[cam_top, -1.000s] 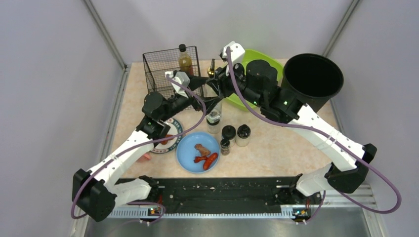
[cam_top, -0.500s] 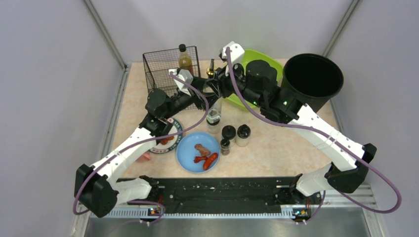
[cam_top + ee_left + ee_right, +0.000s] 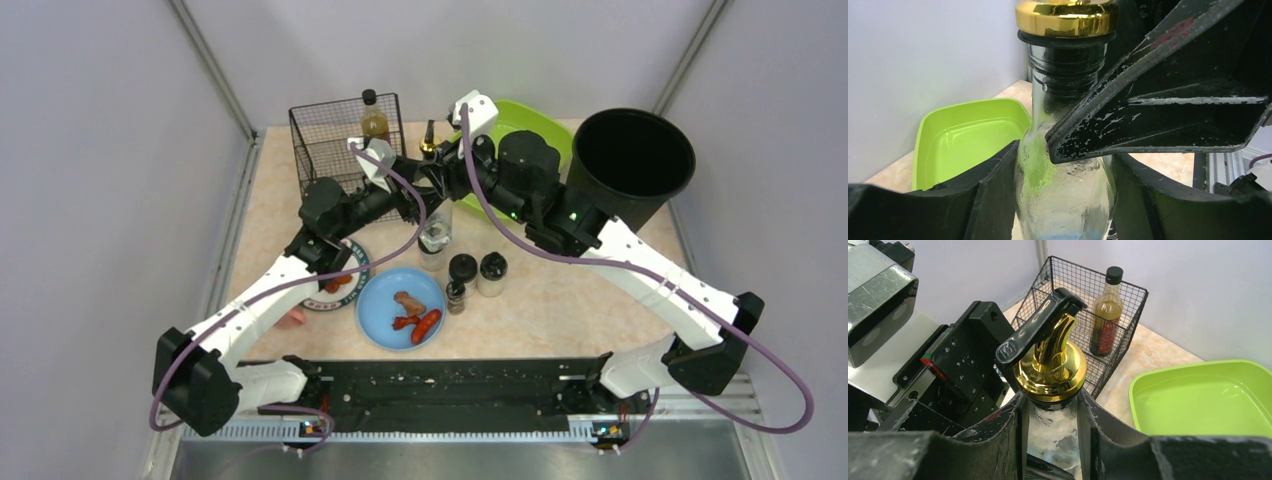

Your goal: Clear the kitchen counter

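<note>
A clear glass bottle (image 3: 435, 232) with a gold pourer is held in the air above the middle of the beige kitchen counter (image 3: 560, 290). My left gripper (image 3: 423, 195) is shut on its rounded body; in the left wrist view (image 3: 1063, 170) both fingers press the glass (image 3: 1063, 195). My right gripper (image 3: 438, 172) is shut on the bottle's neck just under the gold cap (image 3: 1050, 367); the right wrist view (image 3: 1052, 412) shows its fingers on each side. One right finger (image 3: 1158, 115) crosses the left wrist view.
A wire basket (image 3: 335, 135) holding a brown sauce bottle (image 3: 375, 125) stands back left. A green tub (image 3: 525, 118) and a black bucket (image 3: 632, 155) stand back right. Black-lidded jars (image 3: 463, 270), a blue plate (image 3: 380, 312) with sausages and a patterned plate (image 3: 352, 275) lie nearer.
My left gripper has closed on the bottle's body. The right gripper has stayed on the neck.
</note>
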Robot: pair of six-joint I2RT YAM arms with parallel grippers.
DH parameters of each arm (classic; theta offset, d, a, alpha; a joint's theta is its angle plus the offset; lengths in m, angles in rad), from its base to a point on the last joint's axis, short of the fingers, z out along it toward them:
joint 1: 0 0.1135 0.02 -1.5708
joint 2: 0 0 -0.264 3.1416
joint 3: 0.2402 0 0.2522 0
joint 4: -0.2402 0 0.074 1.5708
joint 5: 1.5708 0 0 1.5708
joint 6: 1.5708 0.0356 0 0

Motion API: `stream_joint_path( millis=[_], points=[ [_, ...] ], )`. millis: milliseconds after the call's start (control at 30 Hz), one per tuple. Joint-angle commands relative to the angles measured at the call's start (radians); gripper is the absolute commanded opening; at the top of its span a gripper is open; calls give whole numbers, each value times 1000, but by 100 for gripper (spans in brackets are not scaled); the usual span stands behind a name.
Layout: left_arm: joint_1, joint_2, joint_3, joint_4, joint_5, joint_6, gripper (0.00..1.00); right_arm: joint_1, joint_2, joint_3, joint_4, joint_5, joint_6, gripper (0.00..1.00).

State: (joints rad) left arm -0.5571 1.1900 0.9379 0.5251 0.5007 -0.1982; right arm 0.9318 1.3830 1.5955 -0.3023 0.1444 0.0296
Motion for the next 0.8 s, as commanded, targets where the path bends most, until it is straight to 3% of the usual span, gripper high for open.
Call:
stream_joint_path(
  millis=[0,133,300,500,767],
  points=[
    [0,3,72,67,-37,9,0,15,-90,-26,136,37,11,29],
    [-1,5,77,67,-68,21,0,15,-121,-39,130,61,4,53],
    [-1,13,86,73,-122,34,0,15,-158,-67,127,86,4,65],
    [0,25,112,60,-187,63,0,16,-227,-123,123,139,3,70],
    [2,54,223,-48,-400,187,0,15,-417,-340,154,208,16,70]
  ],
)
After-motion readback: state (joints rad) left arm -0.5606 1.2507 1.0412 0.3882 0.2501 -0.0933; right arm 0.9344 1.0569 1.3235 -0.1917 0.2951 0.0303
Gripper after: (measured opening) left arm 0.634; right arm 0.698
